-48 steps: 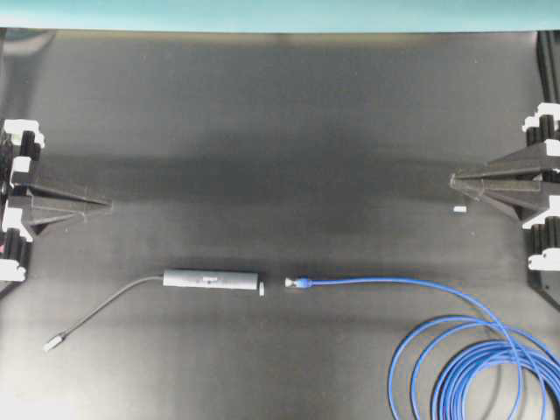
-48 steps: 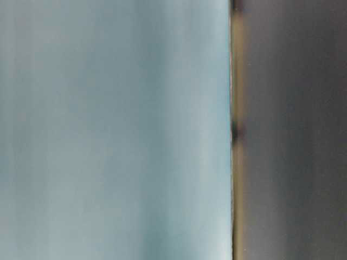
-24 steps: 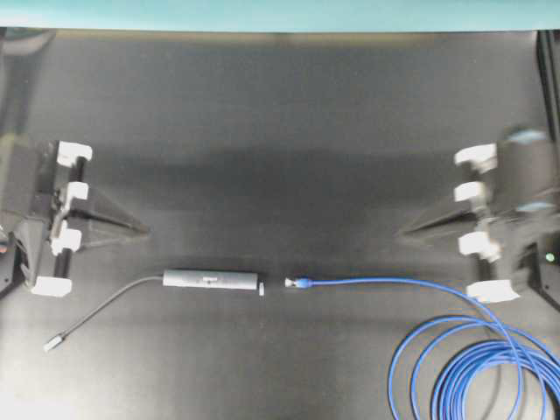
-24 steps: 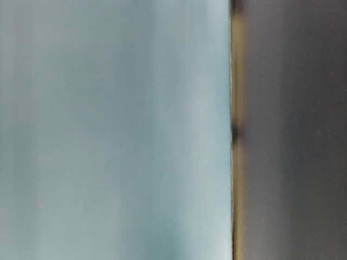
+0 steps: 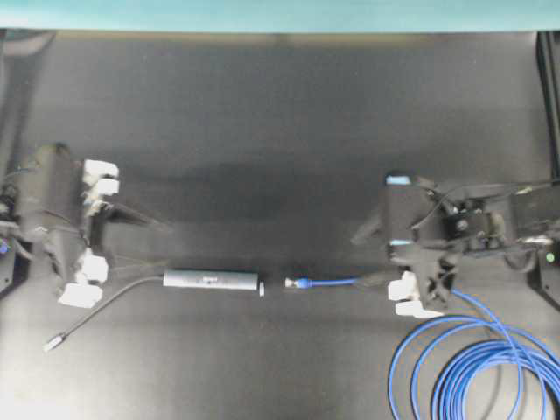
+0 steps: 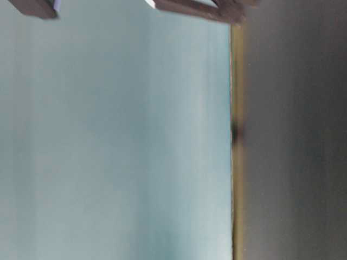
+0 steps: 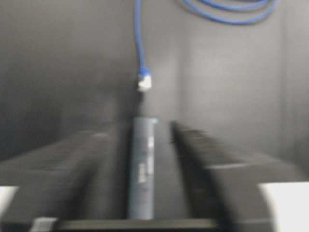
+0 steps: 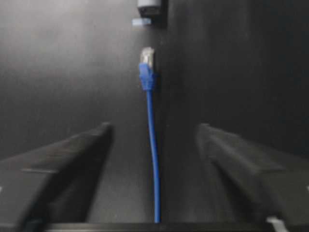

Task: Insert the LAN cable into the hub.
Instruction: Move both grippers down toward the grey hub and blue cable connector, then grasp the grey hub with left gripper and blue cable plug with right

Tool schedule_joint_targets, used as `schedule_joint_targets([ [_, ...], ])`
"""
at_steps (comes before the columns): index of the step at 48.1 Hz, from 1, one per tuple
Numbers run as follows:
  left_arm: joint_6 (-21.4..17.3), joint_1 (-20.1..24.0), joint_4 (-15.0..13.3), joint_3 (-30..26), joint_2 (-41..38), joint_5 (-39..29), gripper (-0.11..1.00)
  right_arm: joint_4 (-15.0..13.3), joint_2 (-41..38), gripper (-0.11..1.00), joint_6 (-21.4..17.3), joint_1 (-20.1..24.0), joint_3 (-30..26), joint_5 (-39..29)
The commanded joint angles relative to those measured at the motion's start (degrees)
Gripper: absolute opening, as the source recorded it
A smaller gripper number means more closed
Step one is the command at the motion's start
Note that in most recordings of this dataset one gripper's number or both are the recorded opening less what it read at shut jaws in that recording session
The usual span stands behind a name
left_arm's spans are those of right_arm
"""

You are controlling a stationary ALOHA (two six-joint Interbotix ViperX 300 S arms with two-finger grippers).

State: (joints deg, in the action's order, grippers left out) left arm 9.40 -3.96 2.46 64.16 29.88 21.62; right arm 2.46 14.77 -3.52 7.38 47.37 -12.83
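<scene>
A slim light-grey hub (image 5: pixel 211 279) lies end to end with a bright-blue LAN cable (image 5: pixel 325 283), plug just apart. The left gripper (image 7: pixel 145 145) and right gripper (image 8: pixel 153 140) straddle them with spread jaws, holding nothing.

Overhead, sideways table-level, two wrist views

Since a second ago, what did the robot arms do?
Both arms moved in from the table's sides and opened. The left gripper now straddles the hub; the right gripper straddles the LAN cable. Neither holds anything. Hub, cable and its coils haven't moved; the plug remains unplugged.
</scene>
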Motion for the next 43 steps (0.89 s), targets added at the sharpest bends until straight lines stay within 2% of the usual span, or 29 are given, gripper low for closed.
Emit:
schedule_joint_targets([
  [1,0.3,-2.3,0.3,-1.1,-3.7,1.7,0.73,0.1,-1.0,0.8,-0.4,0.1,-0.9,1.8],
  [2,0.3,-2.6,0.2,-1.2,-4.5,1.7,0.77,0.1,-1.1,0.83,-0.4,0.1,-0.9,2.2],
  [4,0.5,-3.0,0.2,-1.2,-6.0,1.8,0.79,0.2,-1.1,0.86,-0.4,0.1,-0.9,2.9],
  [10,0.5,-3.4,0.2,-0.5,-9.1,4.0,0.66,0.2,-1.1,0.81,-1.2,0.1,-0.7,4.7],
  [25,0.2,-2.6,0.2,4.8,-18.7,23.0,0.71,0.2,-1.2,0.82,-5.3,0.7,-0.8,8.2],
  [37,-0.1,-2.0,0.2,3.8,-30.5,33.8,0.71,0.2,-1.5,0.82,-7.5,0.9,-1.1,8.5],
  [43,-0.1,-1.9,0.2,2.8,-35.6,37.2,0.71,0.2,-1.6,0.82,-8.5,1.2,-1.1,8.5],
])
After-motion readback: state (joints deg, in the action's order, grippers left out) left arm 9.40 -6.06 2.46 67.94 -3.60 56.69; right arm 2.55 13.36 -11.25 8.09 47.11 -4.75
